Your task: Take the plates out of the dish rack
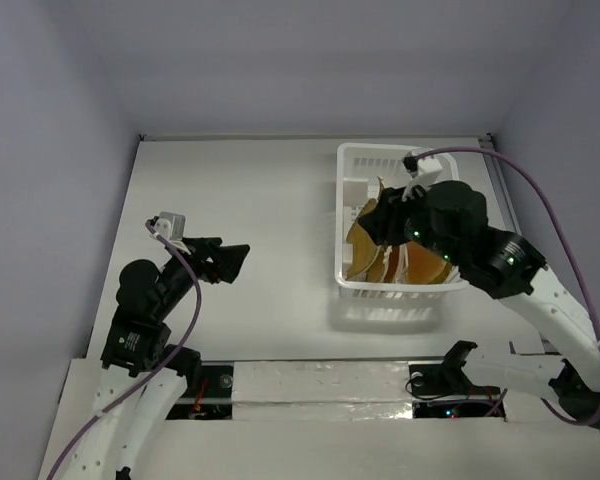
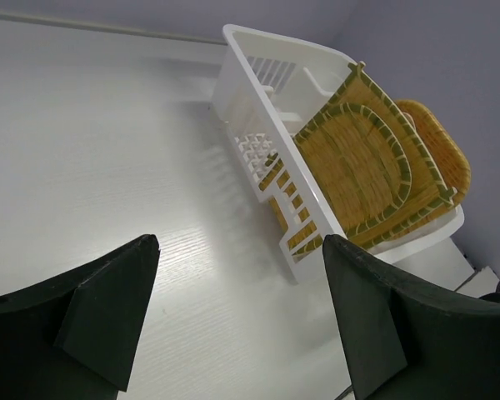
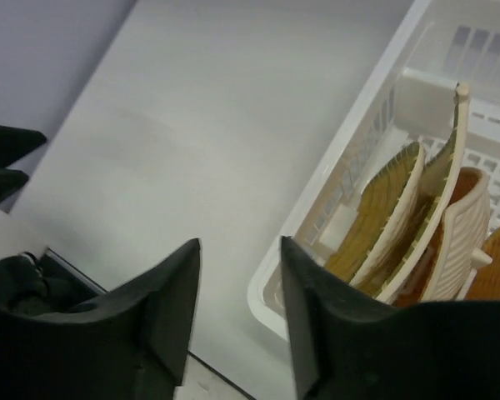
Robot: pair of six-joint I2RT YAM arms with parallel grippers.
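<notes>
The white dish rack (image 1: 352, 165) stands at the right of the table, with several woven yellow-tan and orange plates (image 1: 365, 240) upright in its near half. It also shows in the left wrist view (image 2: 258, 100) with the plates (image 2: 358, 162), and in the right wrist view (image 3: 350, 142) with the plates (image 3: 392, 204). My right gripper (image 1: 388, 215) hovers over the rack above the plates, open and empty (image 3: 240, 258). My left gripper (image 1: 232, 262) is open and empty over the bare table at the left (image 2: 240, 250), well apart from the rack.
White table (image 1: 250, 200) walled in by grey panels. A taped strip and cable gap (image 1: 320, 385) run along the near edge between the arm bases. A purple cable (image 1: 540, 200) loops over the right arm.
</notes>
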